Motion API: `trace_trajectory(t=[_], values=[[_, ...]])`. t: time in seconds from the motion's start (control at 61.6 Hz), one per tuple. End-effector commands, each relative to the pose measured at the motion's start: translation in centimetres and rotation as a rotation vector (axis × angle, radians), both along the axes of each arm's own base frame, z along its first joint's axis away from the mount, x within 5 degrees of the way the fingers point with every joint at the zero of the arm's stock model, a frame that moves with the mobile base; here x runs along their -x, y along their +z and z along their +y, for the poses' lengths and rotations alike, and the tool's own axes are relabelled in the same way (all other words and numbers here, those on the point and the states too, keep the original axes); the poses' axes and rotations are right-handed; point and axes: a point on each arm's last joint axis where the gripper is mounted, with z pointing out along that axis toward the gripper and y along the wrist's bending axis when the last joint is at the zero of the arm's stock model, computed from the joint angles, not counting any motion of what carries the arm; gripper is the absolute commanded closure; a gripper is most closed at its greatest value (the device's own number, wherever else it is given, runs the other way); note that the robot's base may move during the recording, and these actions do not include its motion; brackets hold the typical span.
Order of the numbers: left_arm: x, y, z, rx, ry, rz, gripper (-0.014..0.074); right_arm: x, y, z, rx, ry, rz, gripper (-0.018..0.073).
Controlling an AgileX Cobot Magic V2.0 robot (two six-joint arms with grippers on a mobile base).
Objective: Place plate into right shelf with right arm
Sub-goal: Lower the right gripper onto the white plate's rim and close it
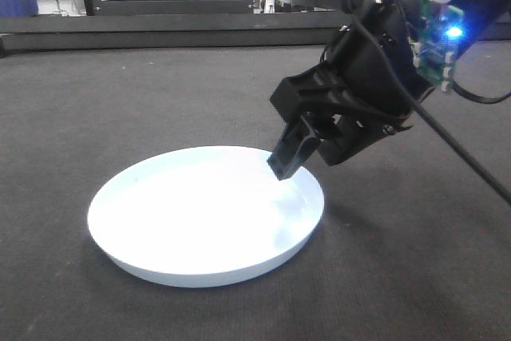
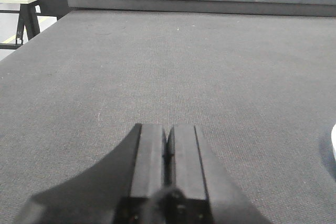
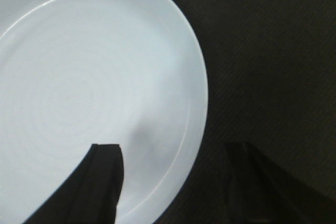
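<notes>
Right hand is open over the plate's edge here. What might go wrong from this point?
1. The right hand straddles the low, sloping rim of the plate; closing may let the rim slip out.
2. The plate lies flat on the mat, so the outer finger may snag the mat or shove the plate.
3. Held by one edge only, the plate may droop when lifted.
</notes>
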Motion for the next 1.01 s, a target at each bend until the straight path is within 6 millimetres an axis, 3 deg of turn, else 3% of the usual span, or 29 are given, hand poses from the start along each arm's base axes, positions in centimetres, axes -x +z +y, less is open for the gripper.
trace_trajectory(t=[0.0,0.243,0.47,0.616,0.811,0.989], values=[[0.0,0.6,0.0,0.015,-0.006,-0.085,0.0643,-0.9,1.5,0.3,-0.038,-0.028,-0.084,0.0064],[0.0,0.6,0.0,0.015,-0.006,-0.085,0.0643,-1.3,0.2,0.5,-0.019,-0.031,-0.055,0.0081],[0.0,0.6,0.0,0.015,-0.006,-0.085,0.0643,-1.3,-0.2,0.5,-0.013,-0.03,-0.045,0.0388],[0.0,0.6,0.0,0.015,-0.006,-0.085,0.0643,-1.4,-0.3,0.5,-0.011,-0.033,-0.043,0.0509],[0.0,0.6,0.0,0.015,-0.006,-0.085,0.0643,-1.8,0.5,0.4,-0.026,-0.05,-0.088,0.0509],[0.0,0.6,0.0,0.015,-0.006,-0.085,0.0643,-1.2,3.7,0.0,-0.08,-0.061,-0.188,0.0502]])
